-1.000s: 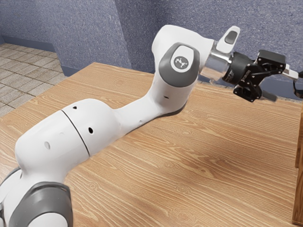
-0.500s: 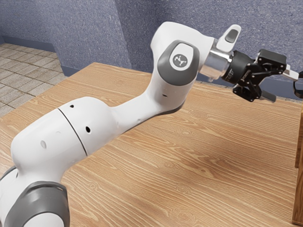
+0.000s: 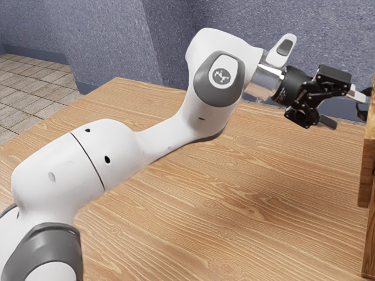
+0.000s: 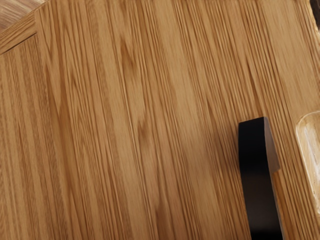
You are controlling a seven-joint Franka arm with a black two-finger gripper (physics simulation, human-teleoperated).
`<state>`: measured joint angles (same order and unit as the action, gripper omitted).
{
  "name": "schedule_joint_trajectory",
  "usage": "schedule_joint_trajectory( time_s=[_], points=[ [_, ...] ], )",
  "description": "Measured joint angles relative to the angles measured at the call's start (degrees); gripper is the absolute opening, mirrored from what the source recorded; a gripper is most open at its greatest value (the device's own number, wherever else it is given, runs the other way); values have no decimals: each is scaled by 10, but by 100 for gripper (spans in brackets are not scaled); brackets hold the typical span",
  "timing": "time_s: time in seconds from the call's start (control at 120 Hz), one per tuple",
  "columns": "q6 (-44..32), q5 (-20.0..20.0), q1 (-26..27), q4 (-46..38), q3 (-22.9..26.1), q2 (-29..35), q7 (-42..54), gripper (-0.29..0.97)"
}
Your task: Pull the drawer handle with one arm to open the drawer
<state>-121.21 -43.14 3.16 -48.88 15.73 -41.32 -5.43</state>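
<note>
Gripper (image 3: 349, 109), grip state indiscernible, near the black drawer handle (image 4: 257, 175) over a wooden table (image 3: 234, 193); blue walls (image 3: 105, 29), tiled floor (image 3: 29, 88).

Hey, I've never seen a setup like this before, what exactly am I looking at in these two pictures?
It's a simulated white robot arm with a black gripper, at a wooden table. The side picture comes from a camera beside the arm, which reaches toward a wooden drawer front at that view's right edge. The other picture comes from a camera on the arm's hand, close to that drawer front: you see wood grain and the black handle. Whether the gripper grasps the handle cannot be told.
</note>
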Motion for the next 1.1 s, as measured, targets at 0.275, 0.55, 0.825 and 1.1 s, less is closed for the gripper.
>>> schedule_joint_trajectory(
  time_s=[0.275, 0.55, 0.825, 1.1],
  points=[
    [13, 14, -4, -11, -15, 19, 0, 68],
    [22, 24, -4, -17, -22, 22, 0, 68],
    [35, 28, -13, -33, -38, 38, 1, 68],
    [51, 35, -45, -33, -31, 38, 2, 68]
  ],
)
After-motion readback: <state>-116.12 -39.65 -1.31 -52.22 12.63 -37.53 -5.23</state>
